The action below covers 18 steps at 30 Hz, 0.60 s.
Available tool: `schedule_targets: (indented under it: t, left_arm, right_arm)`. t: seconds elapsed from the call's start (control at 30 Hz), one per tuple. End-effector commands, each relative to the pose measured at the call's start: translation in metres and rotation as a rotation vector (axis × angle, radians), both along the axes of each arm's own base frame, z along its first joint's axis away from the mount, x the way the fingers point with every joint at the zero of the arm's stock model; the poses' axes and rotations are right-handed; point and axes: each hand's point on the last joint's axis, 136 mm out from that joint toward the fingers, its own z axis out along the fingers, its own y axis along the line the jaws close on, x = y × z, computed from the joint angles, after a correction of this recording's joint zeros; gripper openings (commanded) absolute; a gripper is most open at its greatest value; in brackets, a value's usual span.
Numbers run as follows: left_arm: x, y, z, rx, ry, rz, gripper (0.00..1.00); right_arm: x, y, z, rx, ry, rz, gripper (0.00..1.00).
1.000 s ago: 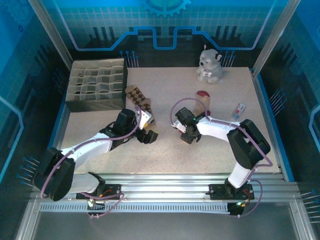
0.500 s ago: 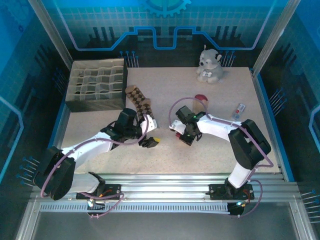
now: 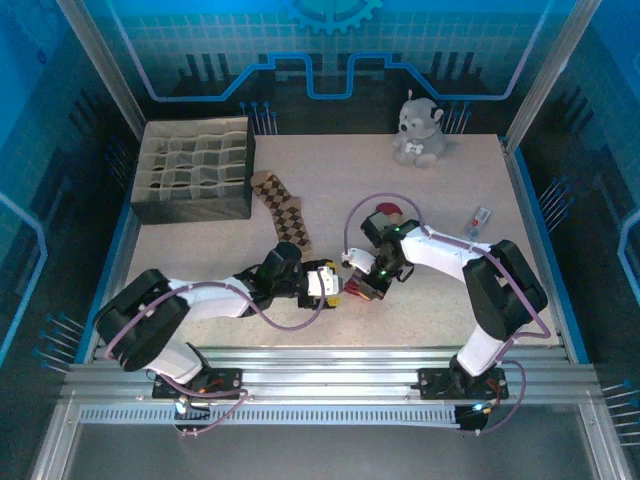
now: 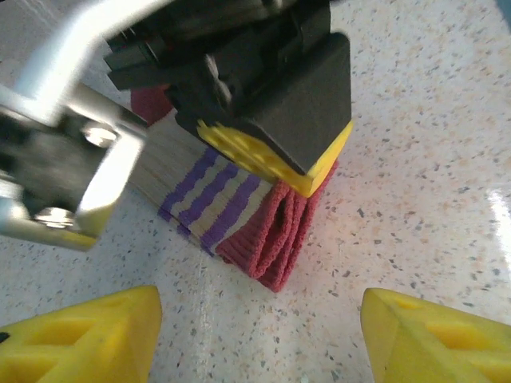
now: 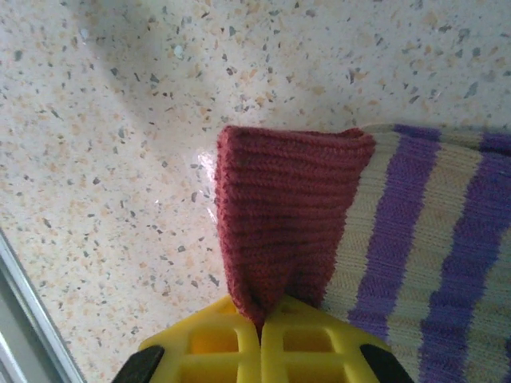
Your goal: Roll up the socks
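The beige striped sock (image 5: 399, 239) has a red cuff, and my right gripper (image 5: 259, 339) is shut on that cuff low over the table. In the left wrist view the same sock (image 4: 215, 199) hangs folded from the right gripper's yellow pads (image 4: 279, 159). My left gripper (image 4: 259, 335) stands open just in front of it, with nothing between its fingers. From above, both grippers meet at the table's middle front, left (image 3: 335, 285) and right (image 3: 362, 288), and the sock's red toe (image 3: 386, 211) shows behind the right arm. The argyle sock (image 3: 283, 208) lies flat, apart from both.
A dark box (image 3: 192, 170) with a grid of cells stands at the back left. A grey plush toy (image 3: 420, 130) sits at the back right. A small pale object (image 3: 480, 219) lies near the right edge.
My left arm has swung right from beside the argyle sock to face the right gripper. The right gripper shut on the striped sock's cuff and drew it toward the front.
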Motion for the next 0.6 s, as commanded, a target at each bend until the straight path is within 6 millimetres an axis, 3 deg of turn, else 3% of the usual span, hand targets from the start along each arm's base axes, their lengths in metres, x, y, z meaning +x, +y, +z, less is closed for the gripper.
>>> schedule_targets:
  t: [0.0, 0.57]
  left_arm:
    - [0.012, -0.017, 0.007, -0.034, -0.092, -0.024, 0.65]
    - [0.011, -0.036, -0.029, 0.048, -0.106, -0.103, 0.6]
  right_arm:
    - [-0.011, 0.002, 0.012, 0.06, 0.065, -0.005, 0.0]
    - [-0.011, 0.001, 0.011, 0.086, 0.118, -0.035, 0.0]
